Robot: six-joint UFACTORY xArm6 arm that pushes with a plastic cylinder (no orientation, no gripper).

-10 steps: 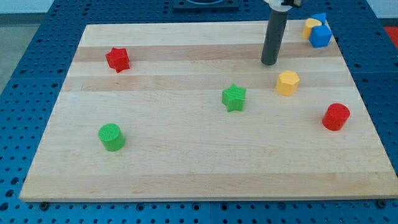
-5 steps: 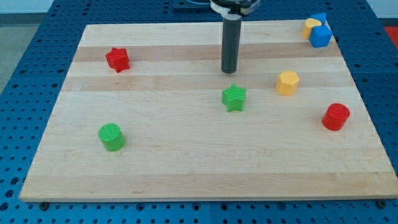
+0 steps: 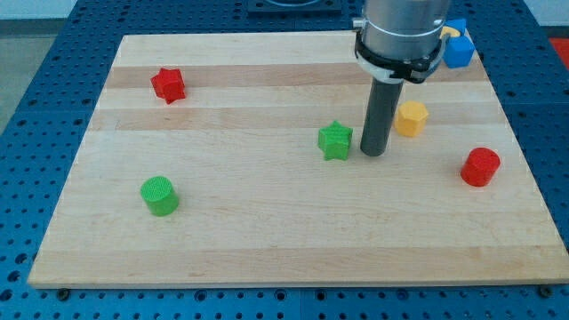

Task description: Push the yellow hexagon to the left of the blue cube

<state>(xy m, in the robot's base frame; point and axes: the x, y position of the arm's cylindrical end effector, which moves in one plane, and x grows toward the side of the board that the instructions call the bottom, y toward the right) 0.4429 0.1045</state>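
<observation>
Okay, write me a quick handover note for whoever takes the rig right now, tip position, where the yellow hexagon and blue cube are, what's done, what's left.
My tip is down on the board, between the green star on its left and the yellow hexagon up to its right, apart from both.
The blue cube sits at the view's top right corner, partly hidden by the arm, with another yellow block beside it.
Done: nothing visible; the hexagon lies well below the cube.
Left: probably push the hexagon up toward the top edge, stopping left of the cube.
</observation>
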